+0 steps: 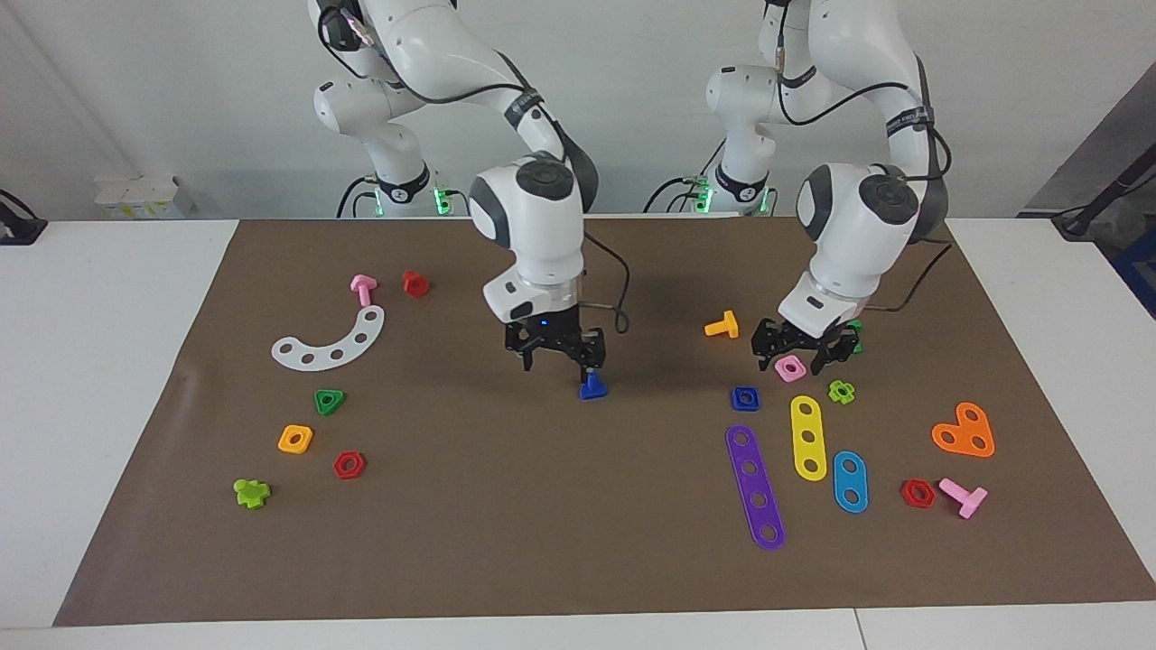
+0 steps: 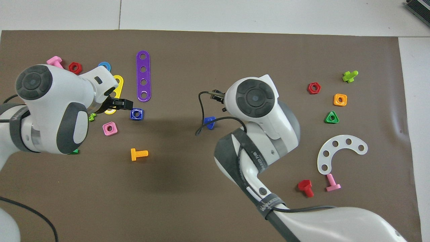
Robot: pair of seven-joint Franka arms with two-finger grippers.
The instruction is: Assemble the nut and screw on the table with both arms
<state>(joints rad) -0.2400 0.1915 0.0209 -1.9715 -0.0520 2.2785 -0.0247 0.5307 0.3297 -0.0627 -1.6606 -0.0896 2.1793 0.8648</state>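
The dark-blue screw [image 1: 592, 388] [image 2: 210, 122] stands on its triangular head in the middle of the brown mat [image 1: 542, 524] on the table. My right gripper [image 1: 557, 359] hangs open just above it, a little toward the right arm's end, holding nothing. The dark-blue square nut [image 1: 745, 397] [image 2: 136, 114] lies flat toward the left arm's end. My left gripper [image 1: 795, 352] is open and low, close to the blue nut but apart from it. In the overhead view the right gripper is hidden under its own wrist.
Around the blue nut lie an orange screw [image 1: 722, 325], a light-green cross nut [image 1: 842, 391], a yellow strip [image 1: 808, 438] and a purple strip [image 1: 755, 487]. Toward the right arm's end are a white curved strip [image 1: 330, 343], a green triangular nut [image 1: 329, 401] and an orange nut [image 1: 295, 439].
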